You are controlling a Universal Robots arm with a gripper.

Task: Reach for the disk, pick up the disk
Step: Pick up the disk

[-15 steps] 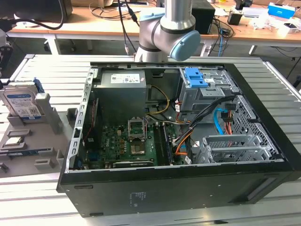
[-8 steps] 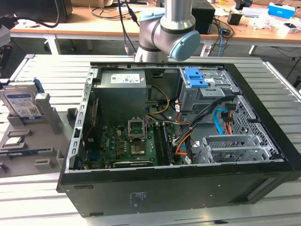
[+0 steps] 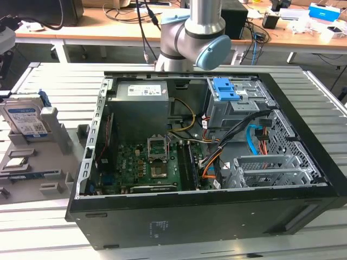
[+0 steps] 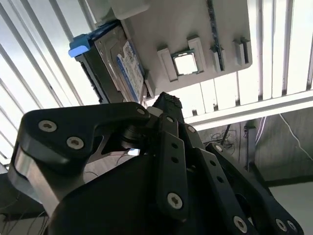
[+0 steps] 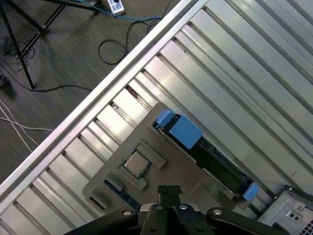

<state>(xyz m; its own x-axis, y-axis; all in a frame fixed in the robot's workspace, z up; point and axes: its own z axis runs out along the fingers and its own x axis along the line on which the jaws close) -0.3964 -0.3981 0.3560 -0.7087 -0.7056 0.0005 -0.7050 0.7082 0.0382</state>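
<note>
Tool (image 5: 169, 192) first: its two black fingertips sit pressed together with nothing between them, so I read it as narrowed right down and holding nothing. In both wrist views it hangs over the grey tray (image 5: 182, 171), clear of everything on it.

Near the tool is the small square silver chip (image 5: 137, 164), lying flat in its recess in the tray. Nearer still is the disk (image 5: 183, 131), standing on edge in a slot at the tray's side with its blue carrier wrapped round the frame. In the second wrist view the disk (image 4: 115, 63) turns its white-and-blue label toward the chip (image 4: 185, 62), and the tool (image 4: 166, 100) is apart from both.

On my exterior view the disk (image 3: 24, 115) sits at about nine o'clock, propped nearly upright, with the chip (image 3: 16, 161) at its six o'clock on the same tray (image 3: 60, 142). All of it rests on the slatted metal bench (image 3: 54, 76).

At the tray's three o'clock lies the open computer case (image 3: 217, 216), side panel off, with a blue latch (image 3: 225, 89) inside toward one o'clock. The arm (image 3: 200, 32) comes up behind the case at twelve o'clock, and beyond it are wooden desks (image 3: 108, 27) strewn with cables.
</note>
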